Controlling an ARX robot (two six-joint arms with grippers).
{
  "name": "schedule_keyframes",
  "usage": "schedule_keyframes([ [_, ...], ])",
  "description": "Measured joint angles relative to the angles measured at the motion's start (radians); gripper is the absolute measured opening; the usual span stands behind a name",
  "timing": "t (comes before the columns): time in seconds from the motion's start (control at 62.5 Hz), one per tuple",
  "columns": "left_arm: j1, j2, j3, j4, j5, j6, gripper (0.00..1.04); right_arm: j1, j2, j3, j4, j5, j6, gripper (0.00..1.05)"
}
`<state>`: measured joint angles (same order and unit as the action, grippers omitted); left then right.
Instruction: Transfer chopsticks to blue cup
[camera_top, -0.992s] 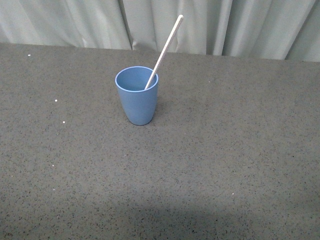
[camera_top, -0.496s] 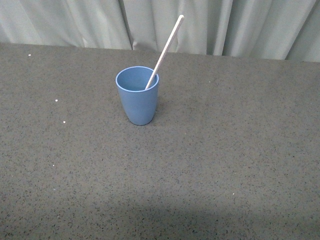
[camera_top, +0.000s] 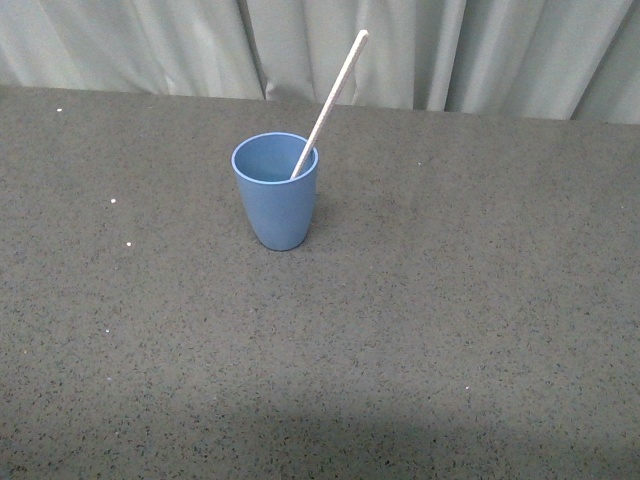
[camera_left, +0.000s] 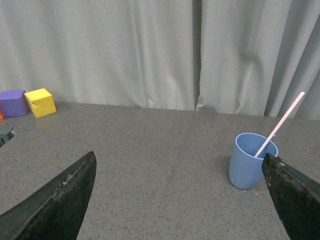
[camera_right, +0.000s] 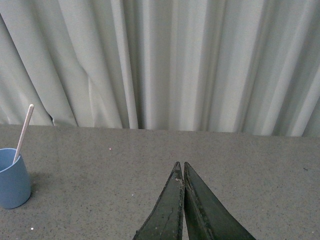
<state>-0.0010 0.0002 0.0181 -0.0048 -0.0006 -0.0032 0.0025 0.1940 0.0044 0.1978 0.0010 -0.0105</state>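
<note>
The blue cup (camera_top: 276, 190) stands upright on the grey speckled table (camera_top: 450, 300). The pale chopstick (camera_top: 330, 103) stands in it, leaning up and to the right over the rim. Neither arm shows in the front view. In the left wrist view the cup (camera_left: 247, 162) with the chopstick (camera_left: 281, 123) stands just beyond one finger of my left gripper (camera_left: 180, 162), which is wide open and empty. In the right wrist view the cup (camera_right: 13, 178) and chopstick (camera_right: 24, 131) are far off to the side of my right gripper (camera_right: 180, 164), which is shut and empty.
A pale curtain (camera_top: 420, 50) hangs along the table's far edge. In the left wrist view a yellow block (camera_left: 41, 102) and a purple block (camera_left: 13, 102) sit at the table's back edge, far from the cup.
</note>
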Motion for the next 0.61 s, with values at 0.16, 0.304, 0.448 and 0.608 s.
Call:
schedule_keyframes([
  [0.16,0.0,0.0,0.0,0.0,0.0,0.0,0.98,0.0,-0.091,0.001,-0.115,0.0,0.0,0.01],
  [0.304,0.0,0.0,0.0,0.0,0.0,0.0,0.98,0.0,-0.189,0.001,-0.194,-0.003,0.0,0.01],
  [0.448,0.0,0.0,0.0,0.0,0.0,0.0,0.98,0.0,-0.189,0.001,-0.196,-0.002,0.0,0.11],
  [0.608,0.0,0.0,0.0,0.0,0.0,0.0,0.98,0.0,-0.19,0.001,-0.196,-0.002,0.0,0.44],
])
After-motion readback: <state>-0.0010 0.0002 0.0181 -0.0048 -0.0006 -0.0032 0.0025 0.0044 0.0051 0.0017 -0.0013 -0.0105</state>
